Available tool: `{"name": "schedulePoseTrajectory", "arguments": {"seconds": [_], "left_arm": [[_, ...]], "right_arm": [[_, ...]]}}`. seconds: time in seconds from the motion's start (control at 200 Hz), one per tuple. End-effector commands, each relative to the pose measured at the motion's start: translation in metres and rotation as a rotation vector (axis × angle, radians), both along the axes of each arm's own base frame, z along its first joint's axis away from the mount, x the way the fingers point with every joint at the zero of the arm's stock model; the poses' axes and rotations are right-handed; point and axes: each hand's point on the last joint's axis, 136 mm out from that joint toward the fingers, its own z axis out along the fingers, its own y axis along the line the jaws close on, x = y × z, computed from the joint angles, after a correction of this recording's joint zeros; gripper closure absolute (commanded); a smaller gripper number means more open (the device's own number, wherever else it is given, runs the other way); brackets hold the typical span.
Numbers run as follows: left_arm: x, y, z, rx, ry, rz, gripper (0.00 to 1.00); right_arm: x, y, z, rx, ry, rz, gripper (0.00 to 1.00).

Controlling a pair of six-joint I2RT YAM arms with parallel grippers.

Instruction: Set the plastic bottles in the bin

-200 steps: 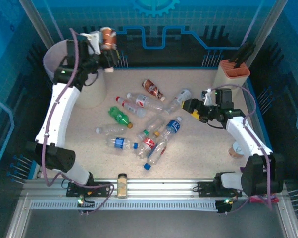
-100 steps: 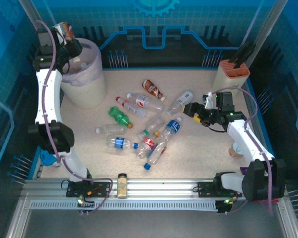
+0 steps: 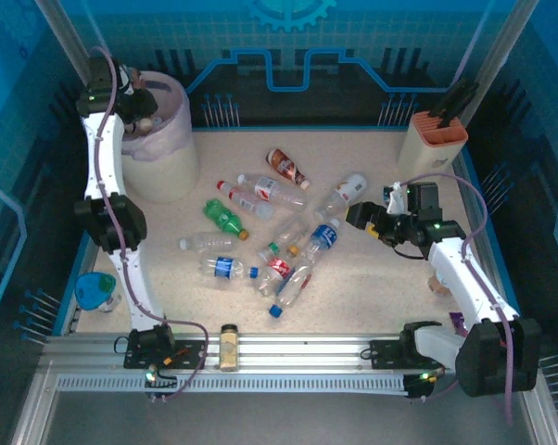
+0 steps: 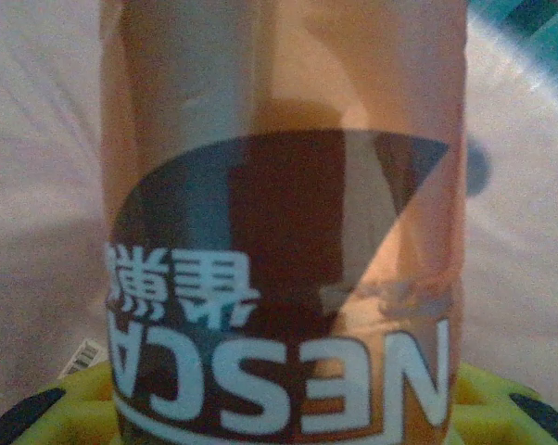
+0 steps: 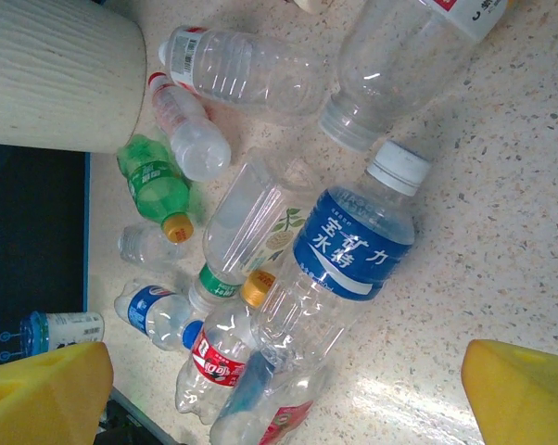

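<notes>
- Top view: the left gripper (image 3: 135, 97) hangs over the mouth of the bin (image 3: 172, 176), which stands in the bench's far left corner. Its jaws are too small here to read.
- The loose bottles (image 3: 279, 246) lie scattered across the middle of the bench (image 3: 381, 297), well apart from the bin. The right gripper (image 3: 360, 215) sits at the right edge of that scatter with its jaws apart. It is just beside a clear bottle (image 3: 346, 190) and near the blue-label bottle (image 3: 323, 236).
- A box (image 3: 435, 139) with an orange top stands in the far right corner. A jar (image 3: 229, 346) stands on the rail (image 3: 307, 352) at the near edge. Blue panelled walls (image 3: 353, 37) close the bench in.
- Left wrist view: a brown bottle (image 4: 288, 185) is clamped between the yellow-green pads (image 4: 57, 408), its label upside down. The pink bag (image 4: 38, 139) of the bin lies behind it.
- Right wrist view: the yellow fingers (image 5: 38, 389) stand wide apart with nothing gripped. The blue-label bottle lies on the speckled bench beyond them, roughly between them and not touching either.
- Left of it lie a green bottle (image 5: 154, 185), a red-label bottle (image 5: 214, 362) and several clear ones. The ribbed bin wall shows at the upper left.
</notes>
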Motion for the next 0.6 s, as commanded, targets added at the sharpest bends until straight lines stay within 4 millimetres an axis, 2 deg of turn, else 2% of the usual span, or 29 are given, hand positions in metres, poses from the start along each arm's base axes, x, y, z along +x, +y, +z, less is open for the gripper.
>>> {"name": "schedulePoseTrajectory", "arguments": {"seconds": [0.0,0.12,0.24,0.345,0.385,0.41,0.595], "left_arm": [[-0.010,0.004,-0.023,0.020,0.095,-0.023,1.00],[-0.014,0.003,-0.049,0.023,0.164,-0.042,1.00],[-0.013,0.000,-0.066,0.029,0.190,-0.080,1.00],[-0.012,-0.006,-0.074,0.032,0.193,-0.110,0.69],[-0.011,-0.008,-0.076,0.025,0.191,-0.115,0.47],[-0.011,-0.009,-0.076,0.025,0.190,-0.118,0.38],[-0.011,-0.010,-0.072,0.023,0.185,-0.117,0.30]], "right_arm": [[-0.007,-0.004,-0.006,-0.015,0.020,-0.001,0.02],[-0.009,-0.005,-0.008,-0.026,0.025,0.000,0.02],[-0.010,-0.004,-0.008,-0.011,0.036,0.002,0.02],[-0.011,-0.004,-0.009,-0.011,0.039,-0.005,0.01],[-0.010,-0.005,-0.009,-0.011,0.041,-0.010,0.01],[-0.010,-0.005,-0.009,-0.011,0.040,-0.011,0.01],[-0.008,-0.005,-0.005,-0.008,0.040,-0.014,0.01]]}}
